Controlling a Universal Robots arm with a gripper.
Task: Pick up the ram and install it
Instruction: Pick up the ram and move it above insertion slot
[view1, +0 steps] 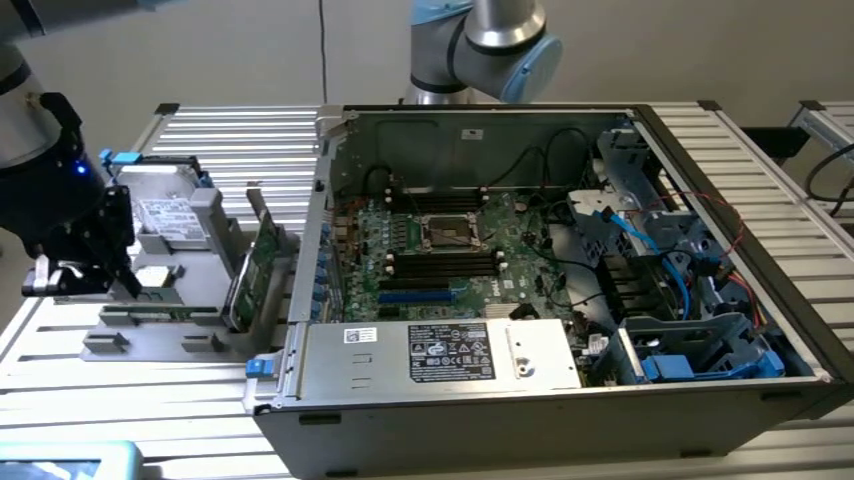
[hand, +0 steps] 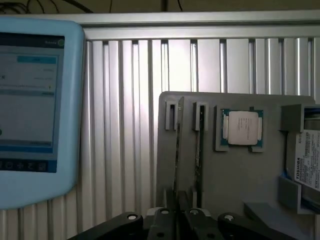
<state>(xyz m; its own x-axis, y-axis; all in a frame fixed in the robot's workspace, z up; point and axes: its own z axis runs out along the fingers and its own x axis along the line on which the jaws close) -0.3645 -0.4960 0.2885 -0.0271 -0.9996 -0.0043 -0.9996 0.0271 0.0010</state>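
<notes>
The ram (hand: 177, 150) is a thin stick seen edge-on, lifted out of the left slot of a grey holder (hand: 230, 185). Its near end runs between my gripper's (hand: 177, 220) two black fingers, which are closed narrowly on it. A second thin stick (hand: 200, 145) stands in the slot beside it. In the exterior view my gripper (view1: 127, 285) hangs low over the holder (view1: 147, 335) at the exterior view's left, with a green strip of the ram (view1: 158, 294) at its tip. The motherboard (view1: 514, 225) lies in the open computer case, its long black slots (view1: 441, 263) near the middle.
A processor chip (hand: 242, 127) and a hard drive (hand: 306, 162) sit in the holder past the sticks. A broader green card (view1: 254, 268) stands upright between holder and case. A light-blue tablet (hand: 30, 100) lies beside the holder on the slatted metal table (hand: 125, 125). Cables and drive cages (view1: 681, 300) crowd the case's right side.
</notes>
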